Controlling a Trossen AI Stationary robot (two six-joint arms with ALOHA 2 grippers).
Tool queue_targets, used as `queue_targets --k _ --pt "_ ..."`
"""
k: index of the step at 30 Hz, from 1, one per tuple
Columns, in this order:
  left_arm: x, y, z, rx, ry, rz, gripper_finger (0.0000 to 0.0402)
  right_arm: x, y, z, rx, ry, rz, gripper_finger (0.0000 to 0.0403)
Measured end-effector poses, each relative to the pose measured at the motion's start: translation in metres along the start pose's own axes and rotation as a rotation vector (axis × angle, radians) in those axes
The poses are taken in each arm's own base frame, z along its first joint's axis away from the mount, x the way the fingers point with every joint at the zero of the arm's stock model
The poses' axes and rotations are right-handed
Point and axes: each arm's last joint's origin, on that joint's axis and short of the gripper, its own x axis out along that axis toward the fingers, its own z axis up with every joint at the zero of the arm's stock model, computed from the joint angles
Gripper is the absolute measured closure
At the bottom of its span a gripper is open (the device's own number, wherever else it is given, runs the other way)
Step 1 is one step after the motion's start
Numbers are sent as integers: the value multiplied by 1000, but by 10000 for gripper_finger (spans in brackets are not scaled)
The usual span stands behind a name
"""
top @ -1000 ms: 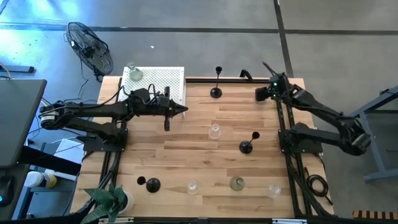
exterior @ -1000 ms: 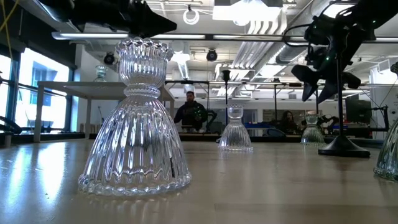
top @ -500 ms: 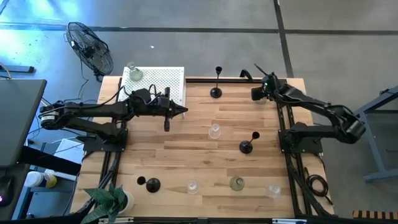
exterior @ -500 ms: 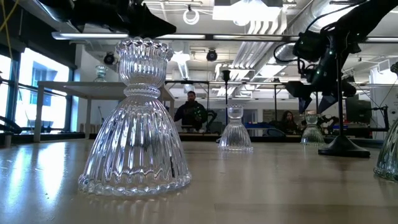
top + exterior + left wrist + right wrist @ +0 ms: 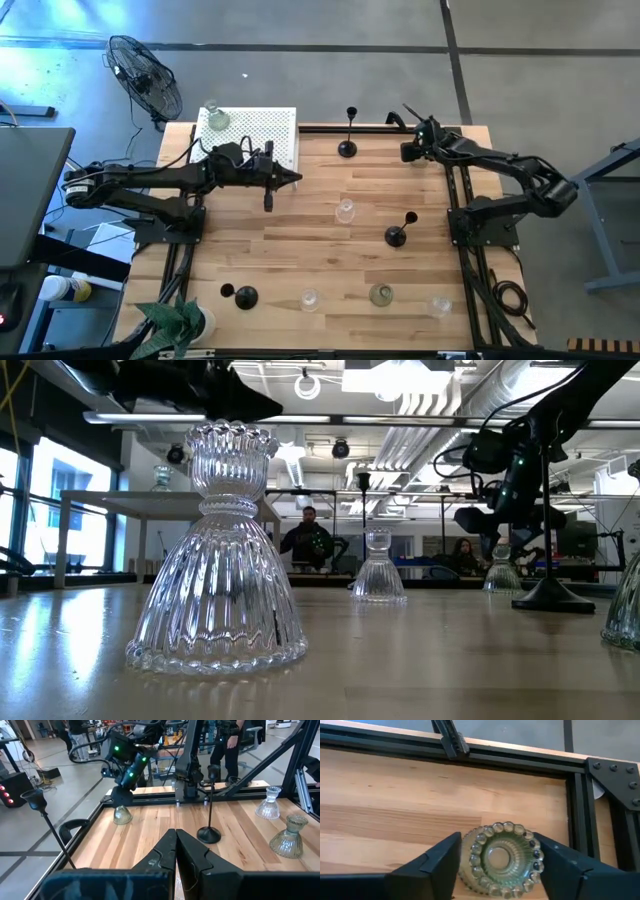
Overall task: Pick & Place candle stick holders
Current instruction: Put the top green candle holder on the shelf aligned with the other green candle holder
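The right gripper point(image 5: 415, 150) hangs over the far right corner of the table point(image 5: 300, 240), pointing downward, and straight below it sits a green-tinted glass holder point(image 5: 502, 857). The right wrist view looks down onto its beaded rim, with one dark finger point(image 5: 442, 860) on either side. The fingers stand spread apart, flanking the glass; I cannot tell whether either is touching it. From the left wrist view the same squat glass point(image 5: 121, 814) stands on the wood just inside the black frame rail point(image 5: 470, 760), directly under the gripper's green-lit body.

The left gripper point(image 5: 296, 177) waits above the table beside the white perforated stand point(image 5: 255, 135), fingers point(image 5: 175, 852) pinched together with nothing between them.

The other holders are scattered. A tall black one point(image 5: 348, 135) stands at the far edge, well to the left of the right gripper. A second black one point(image 5: 398, 232) stands mid-table on the right, and a third point(image 5: 243, 296) near the front left. A clear glass holder point(image 5: 345, 210) sits in the middle, three more point(image 5: 309, 299) point(image 5: 380, 294) point(image 5: 441, 305) line the front edge, and one point(image 5: 214, 117) rests on the white stand. The low view is filled by a ribbed glass holder point(image 5: 220, 550) up close.
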Motion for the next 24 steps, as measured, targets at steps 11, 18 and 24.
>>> queue_targets --k 11,18,24 --pt "0 0 -1 -37 11 2 399 -9 -2 3 -9 -38 24 237" --pt "0 0 -1 -37 11 2 399 -49 3 22 -63 -79 124 237" --pt "0 0 -1 -37 15 3 399 -112 28 43 -173 -146 310 236"
